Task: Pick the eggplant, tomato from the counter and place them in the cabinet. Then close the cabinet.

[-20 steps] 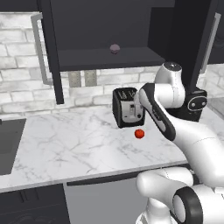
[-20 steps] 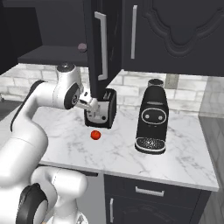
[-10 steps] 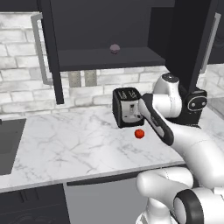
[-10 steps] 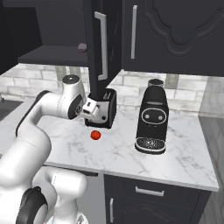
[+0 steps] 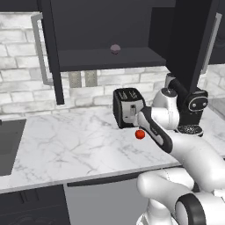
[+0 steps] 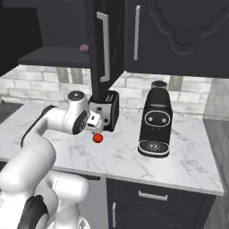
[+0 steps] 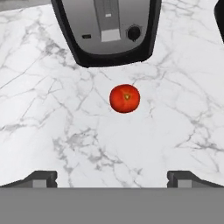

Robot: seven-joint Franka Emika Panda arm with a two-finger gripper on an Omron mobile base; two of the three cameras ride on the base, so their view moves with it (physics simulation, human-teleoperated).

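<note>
1. Hand view: one tomato point(image 7: 124, 98) on the white marble counter point(image 7: 52, 109), just in front of one toaster point(image 7: 107, 30), apart from it.
2. Pincer point(image 7: 112, 178) spread wide, two dark fingertips point(image 7: 40, 178) at the bottom of the hand view, well to either side of the tomato, holding nothing, above the counter.
3. Left base view: one eggplant point(image 5: 115, 48) resting on the shelf inside the open cabinet point(image 5: 105, 59); tomato point(image 5: 139, 134) on the counter point(image 5: 66, 145) beside the toaster point(image 5: 127, 107).
4. Right base view: two silver bar handles on the cabinet point(image 6: 174, 36) doors, one door swung open above the toaster point(image 6: 107, 112); eggplant point(image 6: 83, 48) on the shelf.
5. One black coffee machine point(image 6: 155, 120) standing on the counter point(image 6: 188, 156), right of the tomato point(image 6: 97, 138), well apart.
6. Pincer point(image 6: 95, 129) hanging just above the tomato, near the toaster front.
</note>
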